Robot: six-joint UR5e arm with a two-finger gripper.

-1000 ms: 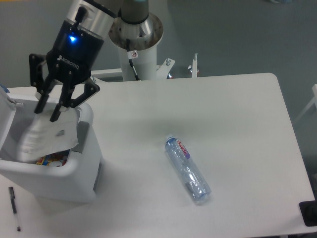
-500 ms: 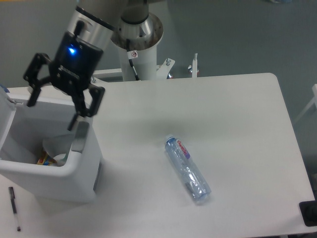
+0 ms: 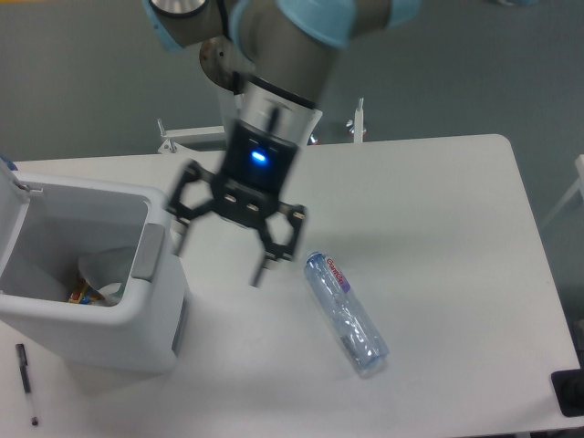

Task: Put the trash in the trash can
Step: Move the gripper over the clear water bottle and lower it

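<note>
Fixed camera view: my gripper (image 3: pixel 222 258) hangs above the table (image 3: pixel 438 201) with its jaws spread wide and nothing between them, between the trash can (image 3: pixel 109 342) on one side and the water bottle (image 3: pixel 346 312) on the other. The bottle lies on its side, just beside my fingers, blue cap toward the far edge. The can stands open, a wrapper (image 3: pixel 102 270) inside. I judge the bottle my next pickup. A pen (image 3: pixel 26 383) lies apart.

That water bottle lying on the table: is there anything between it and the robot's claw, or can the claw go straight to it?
Nothing visible blocks it. The gripper hangs open just left of the water bottle, with only bare table between them. The trash can stands farther left, away from that path.
</note>
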